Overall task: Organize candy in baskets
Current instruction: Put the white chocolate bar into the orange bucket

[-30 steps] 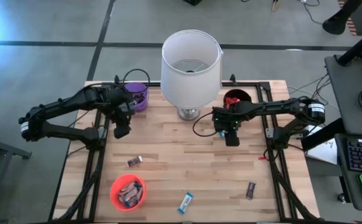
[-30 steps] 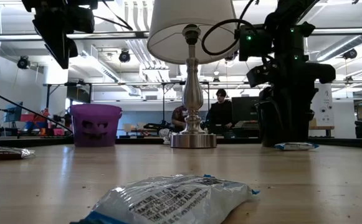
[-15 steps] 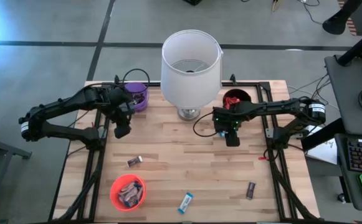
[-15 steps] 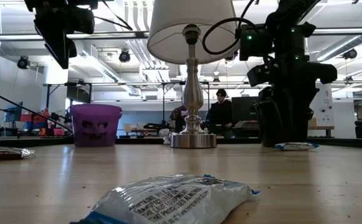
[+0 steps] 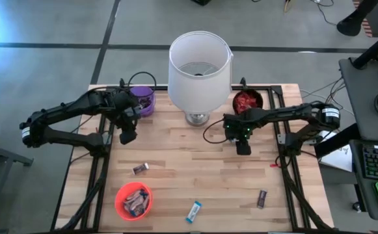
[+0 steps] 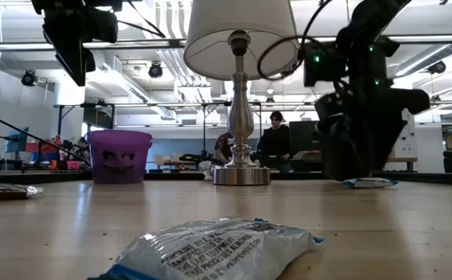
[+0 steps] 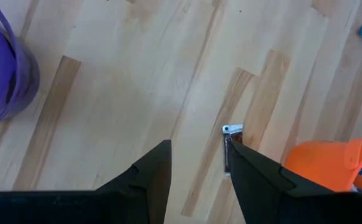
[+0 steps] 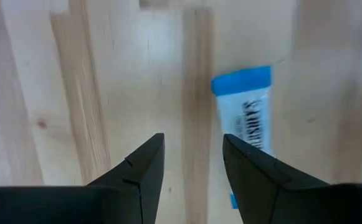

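High view: my right gripper (image 5: pixel 243 148) hangs over a blue-and-white candy bar at 5 o'clock from the lamp (image 5: pixel 199 65), jaws parted narrowly, empty. My left gripper (image 5: pixel 127 137) hangs at 7 o'clock from the purple basket (image 5: pixel 142 101), likewise narrowly parted, empty. Loose candy: brown bar (image 5: pixel 140 168), two blue bars (image 5: pixel 194 211), dark bar (image 5: pixel 261 198). Orange basket (image 5: pixel 133 200) holds several; black basket (image 5: pixel 247 102) holds red ones.

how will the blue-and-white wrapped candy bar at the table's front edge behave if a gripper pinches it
The blue-and-white wrapped candy bar looks small and flat, so probably light. Its crinkled, shiny wrapper may crumple and slip. It lies flat on the wooden table, unlikely to roll.
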